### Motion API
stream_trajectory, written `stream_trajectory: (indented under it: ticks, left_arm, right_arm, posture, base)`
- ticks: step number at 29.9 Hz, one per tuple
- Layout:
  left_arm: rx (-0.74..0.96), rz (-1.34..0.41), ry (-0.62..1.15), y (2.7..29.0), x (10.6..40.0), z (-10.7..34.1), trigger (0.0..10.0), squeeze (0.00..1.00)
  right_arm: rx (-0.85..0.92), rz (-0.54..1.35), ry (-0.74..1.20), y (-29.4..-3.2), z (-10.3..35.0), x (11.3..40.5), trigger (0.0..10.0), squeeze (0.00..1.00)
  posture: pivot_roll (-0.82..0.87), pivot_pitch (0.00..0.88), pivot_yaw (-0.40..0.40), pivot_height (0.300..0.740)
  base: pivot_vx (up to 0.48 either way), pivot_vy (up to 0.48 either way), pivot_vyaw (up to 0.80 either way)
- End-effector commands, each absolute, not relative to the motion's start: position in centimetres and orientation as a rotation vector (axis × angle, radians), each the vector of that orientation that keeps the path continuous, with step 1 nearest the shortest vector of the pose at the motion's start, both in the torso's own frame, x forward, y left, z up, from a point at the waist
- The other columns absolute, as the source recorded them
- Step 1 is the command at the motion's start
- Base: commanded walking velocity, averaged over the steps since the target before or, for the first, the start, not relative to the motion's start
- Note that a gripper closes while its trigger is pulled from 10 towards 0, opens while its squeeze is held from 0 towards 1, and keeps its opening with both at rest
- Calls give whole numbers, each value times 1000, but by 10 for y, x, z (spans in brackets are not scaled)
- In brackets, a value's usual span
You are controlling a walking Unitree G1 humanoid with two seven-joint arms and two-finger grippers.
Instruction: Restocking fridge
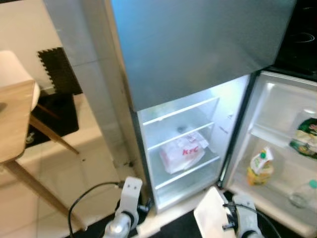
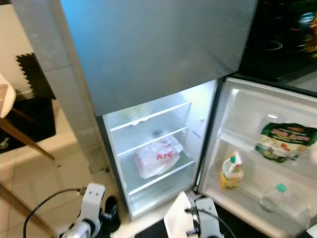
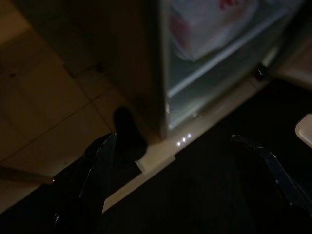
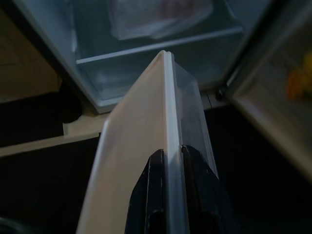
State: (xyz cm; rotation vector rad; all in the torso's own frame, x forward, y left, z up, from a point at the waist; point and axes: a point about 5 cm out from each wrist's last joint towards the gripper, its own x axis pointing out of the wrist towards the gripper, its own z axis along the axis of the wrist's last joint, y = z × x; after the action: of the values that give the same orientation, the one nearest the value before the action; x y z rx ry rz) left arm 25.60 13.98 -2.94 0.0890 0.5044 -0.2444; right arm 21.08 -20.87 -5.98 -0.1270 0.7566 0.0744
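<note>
The fridge point(image 1: 198, 49) stands ahead with its lower door point(image 1: 282, 124) swung open to the right. A white KFC bag point(image 1: 182, 151) lies on the lowest shelf point(image 1: 190, 171) of the lit compartment. My right gripper point(image 4: 169, 153) is shut on the edge of a flat white plastic container point(image 4: 146, 126), held low in front of the fridge's bottom shelf. The same container point(image 1: 214, 213) shows at the bottom of the left eye view. My left gripper point(image 3: 175, 146) hangs open near the floor by the fridge's left corner, with nothing between its fingers.
The door racks hold a yellow juice pouch point(image 1: 261, 167), a green bag point(image 1: 307, 136) and a clear bottle point(image 1: 303, 193). A wooden table point(image 1: 15, 119) and a black mat point(image 1: 54, 99) stand to the left. A black cable point(image 1: 89, 193) loops by my left arm.
</note>
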Motion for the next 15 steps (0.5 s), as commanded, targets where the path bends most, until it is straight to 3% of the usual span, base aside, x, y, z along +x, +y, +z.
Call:
stream_trajectory:
  ticks: [1,8,15]
  left_arm:
    - [106,-231,527,145,251,-34,10000,0]
    - [89,-243,537,143,251,-34,10000,0]
    - [69,-228,539,144,251,-34,10000,0]
  right_arm:
    - [-112,84,734,-204,-58,213,10000,0]
    - [-119,84,732,-204,-59,212,10000,0]
    - [-109,68,726,-205,-59,211,10000,0]
  posture:
    - [-66,27,26,740]
    - [-67,24,30,740]
    - [-69,17,33,740]
  base:
    - [0,0,800]
    - [0,0,800]
    - [0,0,0]
